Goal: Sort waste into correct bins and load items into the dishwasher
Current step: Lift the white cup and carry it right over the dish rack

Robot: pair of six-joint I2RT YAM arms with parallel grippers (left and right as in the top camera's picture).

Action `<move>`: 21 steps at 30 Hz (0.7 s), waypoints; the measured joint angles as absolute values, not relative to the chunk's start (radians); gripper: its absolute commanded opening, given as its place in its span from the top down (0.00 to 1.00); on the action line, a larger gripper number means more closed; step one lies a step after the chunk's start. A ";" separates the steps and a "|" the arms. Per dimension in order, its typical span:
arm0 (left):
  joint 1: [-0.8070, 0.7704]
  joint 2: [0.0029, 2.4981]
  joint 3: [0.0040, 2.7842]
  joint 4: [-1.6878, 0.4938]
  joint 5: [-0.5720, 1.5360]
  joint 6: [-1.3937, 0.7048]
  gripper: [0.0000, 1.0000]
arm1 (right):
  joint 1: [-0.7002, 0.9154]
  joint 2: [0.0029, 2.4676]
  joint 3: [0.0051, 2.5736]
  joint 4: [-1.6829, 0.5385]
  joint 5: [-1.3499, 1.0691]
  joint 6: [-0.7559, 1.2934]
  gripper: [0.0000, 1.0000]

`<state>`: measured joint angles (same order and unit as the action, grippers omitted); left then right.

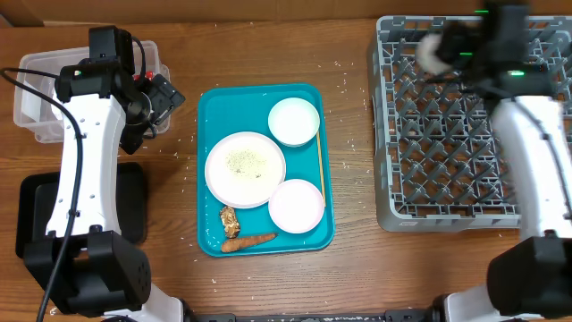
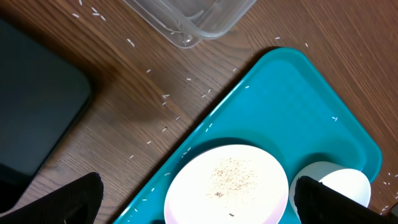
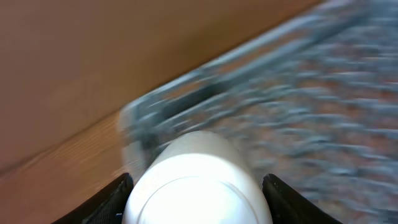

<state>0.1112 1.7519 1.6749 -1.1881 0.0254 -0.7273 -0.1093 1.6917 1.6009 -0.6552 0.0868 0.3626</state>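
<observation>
- Above the grey lattice rack [image 1: 447,134], at its corner edge, the right gripper [image 3: 199,196] pinches a smooth white cup [image 3: 196,168] between both fingers.
- Only the right wrist view shows this grip; the overhead view gives a white blur.
- The left gripper [image 2: 199,198] hangs wide open and holds nothing. Under it are the teal tray [image 2: 292,93] edge and a round plate [image 2: 227,183], with open wooden table [image 2: 124,118] beside.

- This is a robot test station, not a real kitchen: a left arm [image 1: 85,152] and a right arm [image 1: 536,152] stand at a wooden table [image 1: 357,268].
- A grey dishwasher rack [image 1: 447,179], a teal tray [image 1: 207,98], a clear bin [image 1: 36,98] and a black bin [image 1: 36,210] imitate a canteen.
</observation>
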 measured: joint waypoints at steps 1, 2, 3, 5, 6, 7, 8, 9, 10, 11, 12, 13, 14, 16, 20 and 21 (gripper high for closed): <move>0.111 1.752 1.675 -1.188 0.025 -0.727 0.00 | -0.155 1.693 1.601 -0.659 0.088 0.362 0.43; 0.111 1.752 1.675 -1.188 0.025 -0.727 0.00 | -0.204 1.694 1.601 -0.664 0.089 0.362 0.43; 0.111 1.752 1.675 -1.188 0.025 -0.727 0.00 | -0.237 1.695 1.601 -0.669 0.093 0.362 0.43; 0.111 1.752 1.675 -1.188 0.025 -0.727 0.00 | -0.307 1.702 1.601 -0.686 0.094 0.361 0.42; 0.111 1.752 1.675 -1.188 0.025 -0.727 0.00 | -0.334 1.709 1.601 -0.694 0.096 0.358 0.42; 0.111 1.752 1.675 -1.188 0.025 -0.727 0.00 | -0.356 1.719 1.601 -0.702 0.096 0.355 0.41; 0.111 1.752 1.675 -1.188 0.025 -0.727 0.00 | -0.372 1.729 1.601 -0.706 0.097 0.353 0.38; 0.111 1.752 1.675 -1.188 0.025 -0.727 0.00 | -0.386 1.744 1.601 -0.712 0.097 0.352 0.34; 0.111 1.752 1.675 -1.188 0.025 -0.727 0.00 | -0.397 1.760 1.601 -0.718 0.097 0.350 0.31; 0.111 1.752 1.675 -1.188 0.025 -0.727 0.00 | -0.404 1.777 1.601 -0.723 0.097 0.347 0.30; 0.111 1.752 1.675 -1.188 0.025 -0.727 0.00 | -0.407 1.793 1.601 -0.726 0.097 0.344 0.28; 0.111 1.752 1.675 -1.188 0.025 -0.727 0.00 | -0.409 1.808 1.601 -0.728 0.096 0.342 0.25; 0.111 1.752 1.675 -1.188 0.025 -0.727 0.00 | -0.410 1.819 1.601 -0.729 0.095 0.340 0.19; 0.111 1.752 1.675 -1.188 0.025 -0.727 0.00 | -0.408 1.831 1.601 -0.730 0.094 0.337 0.09; 0.111 1.752 1.675 -1.188 0.025 -0.727 0.00 | -0.398 1.832 1.601 -0.732 0.093 0.336 0.09; 0.111 1.752 1.675 -1.188 0.025 -0.727 0.00 | -0.393 1.832 1.601 -0.739 0.093 0.336 0.09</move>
<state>0.1112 1.7519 1.6749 -1.1877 0.0254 -0.7273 -0.3927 1.8320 1.6009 -0.7387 0.0929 0.3359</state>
